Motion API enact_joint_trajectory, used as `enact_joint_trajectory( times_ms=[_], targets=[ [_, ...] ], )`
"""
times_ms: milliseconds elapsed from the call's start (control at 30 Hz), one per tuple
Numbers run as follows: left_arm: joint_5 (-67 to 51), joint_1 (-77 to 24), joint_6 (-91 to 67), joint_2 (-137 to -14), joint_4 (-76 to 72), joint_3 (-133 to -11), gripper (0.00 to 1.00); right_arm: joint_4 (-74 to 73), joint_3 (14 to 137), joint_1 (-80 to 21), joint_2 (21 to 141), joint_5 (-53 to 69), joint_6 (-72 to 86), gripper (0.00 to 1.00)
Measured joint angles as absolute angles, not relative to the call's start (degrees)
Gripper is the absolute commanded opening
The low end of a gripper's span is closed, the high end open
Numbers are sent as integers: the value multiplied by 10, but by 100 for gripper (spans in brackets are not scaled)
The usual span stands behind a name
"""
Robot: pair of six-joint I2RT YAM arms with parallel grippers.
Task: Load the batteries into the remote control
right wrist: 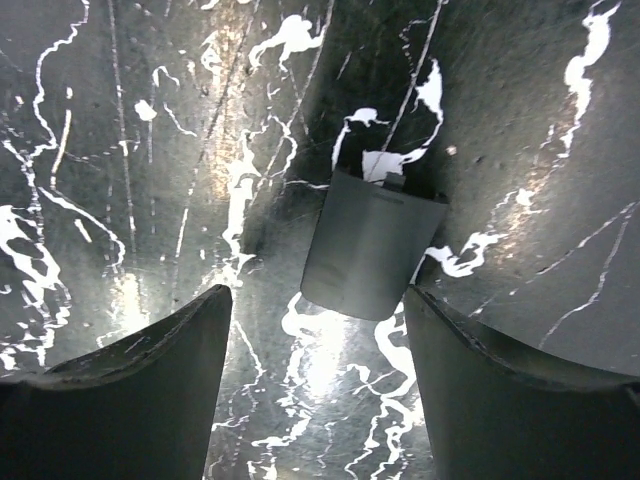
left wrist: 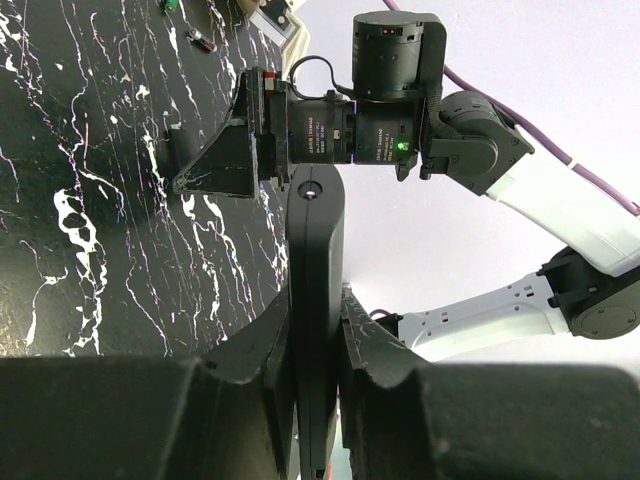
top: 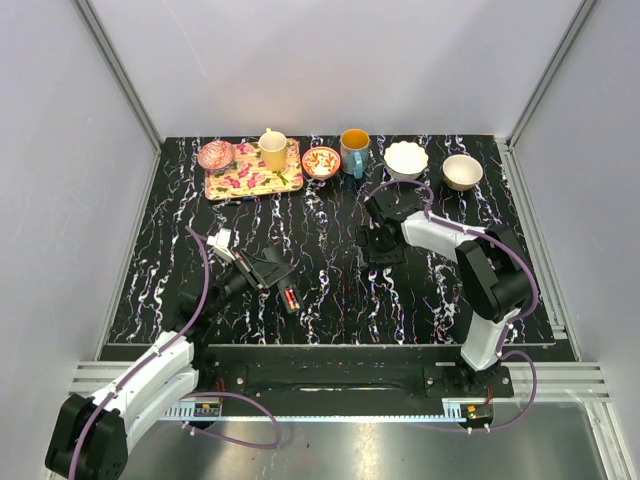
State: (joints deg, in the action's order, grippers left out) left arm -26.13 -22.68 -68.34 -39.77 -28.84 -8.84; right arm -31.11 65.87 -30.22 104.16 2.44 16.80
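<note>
Top view: left gripper (top: 270, 278) is clamped on the remote control (top: 289, 298), left of the bench (top: 340, 320) centre, toward the near edge. The remote sticks out past the fingertips, angled toward the near edge, red mark showing. Can't tell if it rests on the bench or is held just off it.

Right gripper (top: 383, 248) points down at the bench, right of centre and nearer the back edge, well apart from the remote. Jaw state isn't readable from here.

Along the back edge, left to right:
- a floral tray (top: 250, 180) carrying a pink bowl (top: 215, 154) and a yellow cup (top: 272, 150)
- red-patterned bowl (top: 321, 162)
- blue mug (top: 354, 150)
- white bowl (top: 406, 158)
- beige bowl (top: 462, 171)

Left wrist: left gripper (left wrist: 315, 340) has both jaws tight on the remote control (left wrist: 315, 260), which is seen edge-on and runs straight out from the grip. Right gripper (left wrist: 190, 160) is visible beyond the remote's far end, tips down at the bench (left wrist: 100, 250).

Right wrist: right gripper (right wrist: 315, 295) has its jaws apart and grips nothing. A flat dark panel (right wrist: 370, 245) with a small tab on its far end lies on the bench (right wrist: 150, 150) between the fingers (right wrist: 150, 390). It sits just beside the finger on the picture's right, and I can't tell whether they touch. The other finger is clear of it.
</note>
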Motion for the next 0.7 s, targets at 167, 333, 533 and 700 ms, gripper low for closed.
enact_joint_trajectory(
  times_ms=[167,333,533,700],
  targets=[
    [-261,-227,-683,-399,-288,-88,0,-314,659,-302,1040,41,192,75],
    [-261,-228,-683,-399,-288,-88,0,-328,659,-303,1040,18,201,72],
    [-259,-228,-684,-409,-289,-88,0,-347,672,-304,1052,-15,263,72],
    [-258,-228,-683,-414,-290,-88,0,-378,704,-312,1077,-49,312,70]
  ],
)
